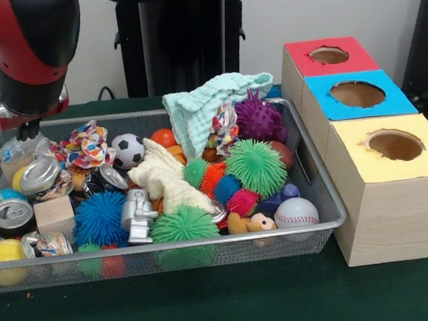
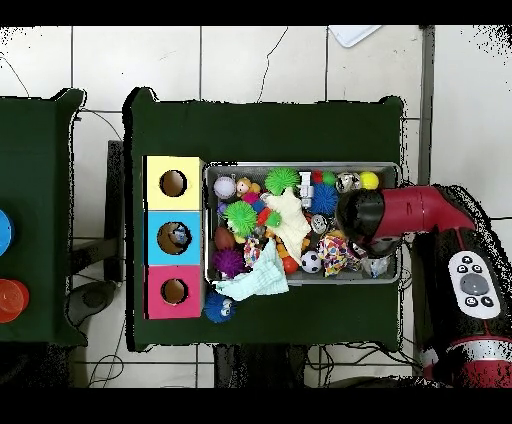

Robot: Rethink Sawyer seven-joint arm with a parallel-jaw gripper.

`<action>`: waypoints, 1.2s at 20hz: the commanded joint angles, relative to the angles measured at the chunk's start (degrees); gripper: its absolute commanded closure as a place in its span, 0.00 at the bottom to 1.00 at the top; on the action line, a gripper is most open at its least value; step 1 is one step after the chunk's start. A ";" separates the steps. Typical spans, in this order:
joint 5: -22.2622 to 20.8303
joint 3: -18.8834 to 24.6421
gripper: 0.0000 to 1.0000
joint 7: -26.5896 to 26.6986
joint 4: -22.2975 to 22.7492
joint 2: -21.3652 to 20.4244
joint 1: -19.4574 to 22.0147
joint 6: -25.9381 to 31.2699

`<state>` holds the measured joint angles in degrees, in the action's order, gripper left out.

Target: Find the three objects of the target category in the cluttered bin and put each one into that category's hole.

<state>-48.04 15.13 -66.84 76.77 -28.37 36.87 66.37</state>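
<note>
Clutter fills the bin (image 1: pixel 320 196) untouched, so sorting looks barely begun. My claw (image 1: pixel 25 131) hangs at its far corner over a plastic bag (image 1: pixel 15 153); its fingers are closed on nothing. Holes (image 1: pixel 394 144) wait beside.

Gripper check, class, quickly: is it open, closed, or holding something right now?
Gripper: closed. Only its dark tip shows below the arm's wrist, at the bin's corner by a clear bag; nothing is visibly held.
</note>
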 commanded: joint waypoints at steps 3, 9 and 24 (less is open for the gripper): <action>0.02 -0.59 1.00 4.14 3.99 1.05 -0.09 0.66; 1.11 -1.14 1.00 4.18 6.46 -2.17 -0.36 1.16; 1.62 0.06 0.00 7.12 14.65 -4.86 6.82 -7.82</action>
<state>-47.47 13.06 -66.84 84.97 -33.50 40.45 64.45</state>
